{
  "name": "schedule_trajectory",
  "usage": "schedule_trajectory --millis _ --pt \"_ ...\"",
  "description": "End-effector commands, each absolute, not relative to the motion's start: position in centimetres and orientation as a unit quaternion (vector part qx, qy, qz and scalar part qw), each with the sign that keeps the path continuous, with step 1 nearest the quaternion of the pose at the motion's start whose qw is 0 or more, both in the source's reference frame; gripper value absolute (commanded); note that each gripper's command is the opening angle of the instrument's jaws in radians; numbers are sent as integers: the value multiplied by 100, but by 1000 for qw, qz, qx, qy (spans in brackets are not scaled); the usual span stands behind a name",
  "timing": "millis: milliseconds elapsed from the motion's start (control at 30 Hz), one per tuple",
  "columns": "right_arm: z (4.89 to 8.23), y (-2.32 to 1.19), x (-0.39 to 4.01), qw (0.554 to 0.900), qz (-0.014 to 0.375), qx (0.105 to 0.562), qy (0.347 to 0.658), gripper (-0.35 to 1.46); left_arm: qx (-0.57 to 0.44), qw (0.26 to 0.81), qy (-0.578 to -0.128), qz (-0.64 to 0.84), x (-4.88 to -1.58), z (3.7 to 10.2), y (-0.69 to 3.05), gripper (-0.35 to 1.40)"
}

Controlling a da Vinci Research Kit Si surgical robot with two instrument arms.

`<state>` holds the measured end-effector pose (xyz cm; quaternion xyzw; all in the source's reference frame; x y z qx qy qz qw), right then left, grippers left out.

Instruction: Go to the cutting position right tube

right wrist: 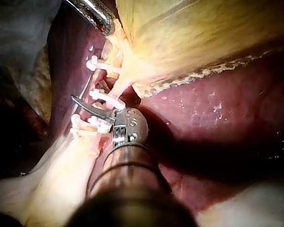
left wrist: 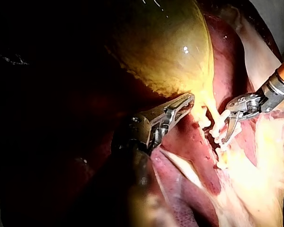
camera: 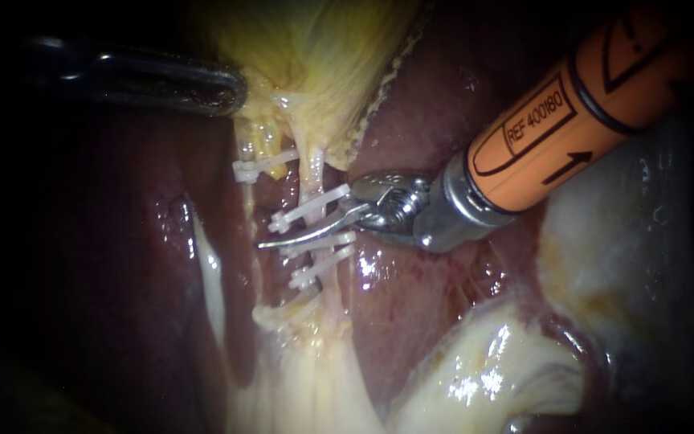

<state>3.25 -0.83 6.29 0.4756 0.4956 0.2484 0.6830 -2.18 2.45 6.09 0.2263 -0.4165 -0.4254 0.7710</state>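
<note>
Liver (camera: 122,241) as background: dark red, wet, glossy, filling the endoscope view on both sides of the working area. Pale yellowish fatty tissue (camera: 483,354) lies along the lower right.

Left instrument (camera: 230,90): dark shaft enters from upper left. Jaws clamped together on the lower edge of the gallbladder (camera: 315,48), which is yellow and drawn taut towards the top of the view. Left wrist view agrees: the instrument (left wrist: 185,101) has its tip at the narrowing neck of the gallbladder (left wrist: 165,47). In the right wrist view it (right wrist: 106,22) sits at the same edge, well ahead of the right instrument.

Centre: a single white clip (camera: 260,167) sits furthest left, just below the gallbladder neck. Beside it the right tube (camera: 312,173) runs pale and thin, downward from the neck. It carries three white clips (camera: 308,207), one higher and two lower, close together.

Right instrument (camera: 283,235): orange shaft and metal wrist come in from upper right. Tip shows curved blades, parted. One blade lies across the front of the right tube, in the gap between the upper clip and the lower two. The other blade is mostly hidden by the tube and clip. Left wrist view shows the blades (left wrist: 228,132) spread at the clipped tube. Right wrist view (right wrist: 87,108) shows the near blade arching over the tube between the clips (right wrist: 102,95). Blades not closed on the tube.
</note>
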Motion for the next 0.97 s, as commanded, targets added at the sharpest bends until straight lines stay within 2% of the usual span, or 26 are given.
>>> schedule_trajectory --millis 33,200,467,867,967 --pt "623 -83 326 680 245 476 500 143 226 771 -416 -426 -216 613 246 -35" --pt "596 -88 328 677 229 475 514 143 225 771 -416 -426 -211 618 248 -35" --pt "573 -90 331 672 214 478 524 143 225 771 -416 -426 -211 617 248 -35" --pt "573 -89 331 671 215 479 525 142 225 771 -416 -426 -212 617 248 -35" --pt "578 -91 328 676 200 469 532 138 225 771 -416 -426 -212 617 248 -35"
